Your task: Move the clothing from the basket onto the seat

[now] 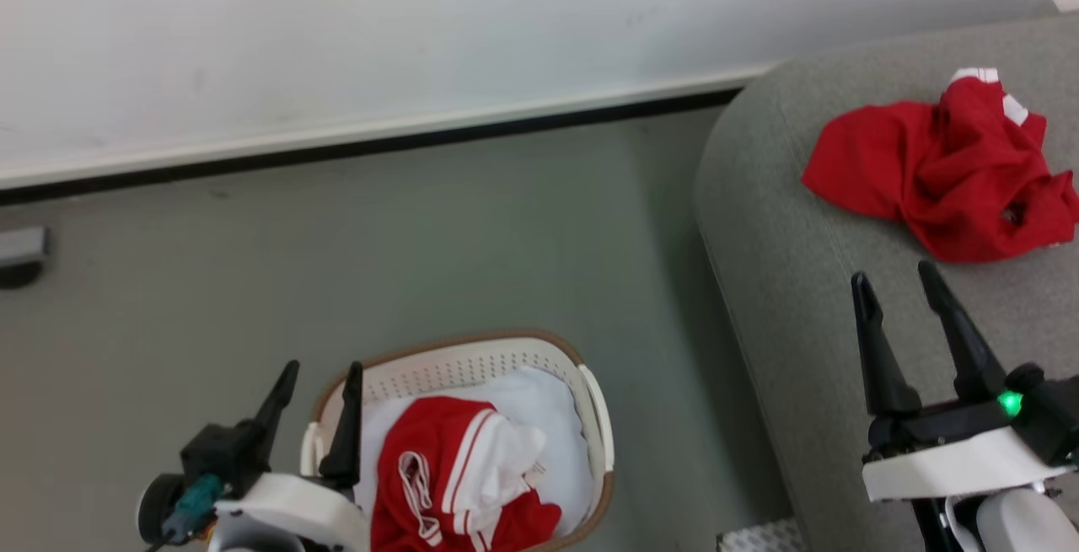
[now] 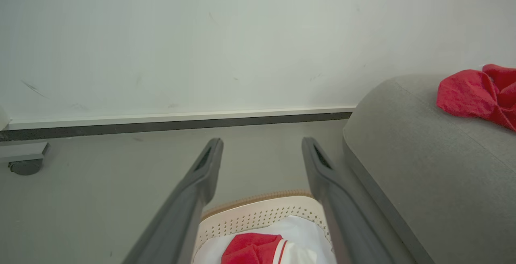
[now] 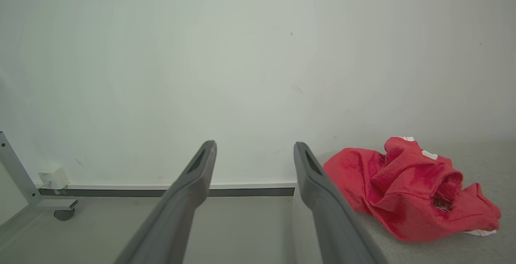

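Looked down on a pale grey-green floor point(image 1: 421, 223) meeting a white wall point(image 1: 421, 29) along a dark skirting strip point(image 1: 379, 141). Found the grey sofa point(image 1: 775, 240) at the right, with a crumpled red garment point(image 1: 927, 164), small white patches at its far edge, already lying on the seat. Noted the oval laundry basket point(image 1: 459, 369) on the floor near the sofa's rounded edge, with a brown rim and perforated wall. The basket held a white liner cloth point(image 1: 552, 417) and, on top of that, the red-and-white striped garment point(image 1: 434, 459).

Judged the task about half done: one piece delivered, one left to lift out.

Placed the left gripper point(image 1: 323, 375) at the basket's left rim in the head view, fingers spread wide, nothing between them. Placed the right gripper point(image 1: 893, 278) over the sofa seat, just short of the delivered garment, likewise parted wide and empty.

Reckoned what was left as a reach down into the basket, a pinch of the striped fabric without the liner, and a carry across to the seat.
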